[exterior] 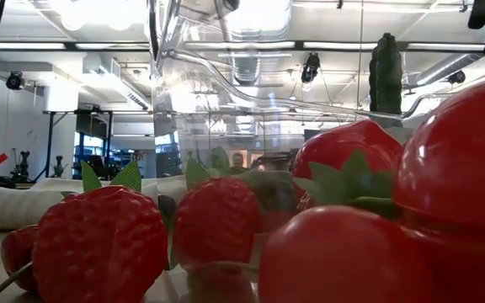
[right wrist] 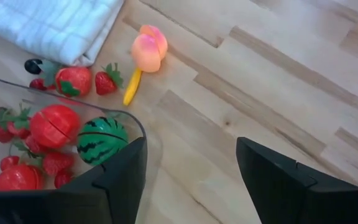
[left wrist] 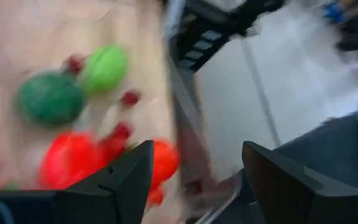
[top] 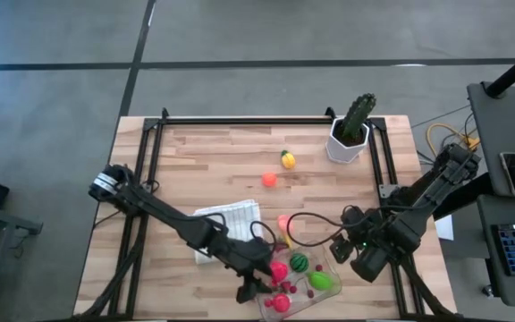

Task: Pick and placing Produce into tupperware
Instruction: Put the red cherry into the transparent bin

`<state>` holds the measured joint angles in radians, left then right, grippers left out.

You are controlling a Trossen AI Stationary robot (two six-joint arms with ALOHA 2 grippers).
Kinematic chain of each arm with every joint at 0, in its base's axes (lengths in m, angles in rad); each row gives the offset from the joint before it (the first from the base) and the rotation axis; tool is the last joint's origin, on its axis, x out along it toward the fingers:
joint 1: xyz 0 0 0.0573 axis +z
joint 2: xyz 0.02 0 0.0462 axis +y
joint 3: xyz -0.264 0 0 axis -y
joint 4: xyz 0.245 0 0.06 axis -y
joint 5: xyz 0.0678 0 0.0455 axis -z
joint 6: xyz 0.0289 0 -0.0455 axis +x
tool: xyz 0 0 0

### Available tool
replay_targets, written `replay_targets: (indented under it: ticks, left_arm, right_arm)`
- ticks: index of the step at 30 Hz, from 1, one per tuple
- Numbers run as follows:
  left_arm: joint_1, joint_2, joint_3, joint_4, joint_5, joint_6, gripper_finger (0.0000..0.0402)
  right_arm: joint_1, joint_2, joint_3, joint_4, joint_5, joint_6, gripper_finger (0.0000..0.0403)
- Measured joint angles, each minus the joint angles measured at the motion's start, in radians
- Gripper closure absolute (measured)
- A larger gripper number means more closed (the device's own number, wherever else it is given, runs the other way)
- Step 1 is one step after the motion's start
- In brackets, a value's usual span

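Tupperware [top: 304,284], near edge, holds most produce; a peach [right wrist: 149,48], orange [top: 268,180] and yellow fruit [top: 287,160] remain out. Left gripper [left wrist: 194,180] and right gripper [right wrist: 191,180] both spread, empty.

In the high view the left arm reaches from the left edge of the frame diagonally down to the lower centre, where the left gripper [top: 250,288] points downward. Its own wrist view shows two dark fingers [left wrist: 120,180] standing apart, nothing between them. The right arm comes in from the right edge and bends toward the lower centre-right, and the right gripper [top: 340,248] sits low there, its fingers [right wrist: 120,180] spread wide with nothing held.
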<state>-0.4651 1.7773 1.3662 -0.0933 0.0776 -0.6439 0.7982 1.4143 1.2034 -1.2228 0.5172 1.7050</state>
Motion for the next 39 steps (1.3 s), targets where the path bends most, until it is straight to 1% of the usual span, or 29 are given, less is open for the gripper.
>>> replay_targets:
  ticks: [3,5,7,9,12,15,20,23,26,29,31,35,39]
  left_arm:
    - [0.006,-0.032,-0.001,-0.119,-0.009,-0.003,0.0171]
    - [0.007,-0.059,-0.001,-0.254,-0.027,0.033,0.0171]
    - [0.000,-0.074,0.000,-0.387,-0.066,0.086,0.0171]
    - [-0.019,-0.084,-0.004,-0.522,-0.126,0.128,0.0171]
    - [-0.047,-0.090,-0.008,-0.588,-0.165,0.152,0.0172]
    - [-0.087,-0.088,-0.023,-0.580,-0.165,0.154,0.0182]
    - [-0.165,-0.066,-0.055,-0.547,-0.175,0.119,0.0213]
    - [-0.212,-0.046,-0.064,-0.494,-0.188,0.103,0.0229]
    - [-0.244,-0.012,-0.064,-0.396,-0.187,0.102,0.0238]
    - [-0.258,0.029,-0.064,-0.258,-0.187,0.101,0.0239]
    - [-0.260,0.056,-0.064,-0.210,-0.188,0.100,0.0239]
    - [-0.260,0.101,-0.061,-0.211,-0.190,0.045,0.0232]
    - [-0.259,0.113,-0.062,-0.210,-0.198,-0.005,0.0203]
  right_arm:
    - [0.000,0.000,0.000,-0.001,0.011,-0.002,0.0166]
    - [-0.003,0.000,0.000,-0.002,0.011,-0.003,0.0165]
    - [-0.005,0.000,-0.001,-0.002,0.011,-0.003,0.0164]
    - [-0.007,0.000,-0.002,-0.004,0.011,-0.003,0.0163]
    - [-0.007,0.000,-0.002,-0.004,0.011,-0.002,0.0165]
    - [-0.007,0.000,-0.003,-0.003,0.011,0.006,0.0167]
    - [-0.007,-0.001,-0.008,-0.002,0.010,0.020,0.0165]
    - [-0.007,-0.001,-0.010,-0.003,0.010,0.023,0.0163]
    - [-0.007,-0.001,-0.010,-0.002,0.009,0.023,0.0165]
    - [-0.007,-0.001,-0.010,0.000,0.008,0.023,0.0165]
    - [-0.007,-0.001,-0.010,0.002,0.007,0.024,0.0163]
    - [-0.007,-0.001,-0.010,0.004,0.004,0.037,0.0161]
    - [-0.007,-0.001,-0.009,0.008,-0.001,0.043,0.0163]
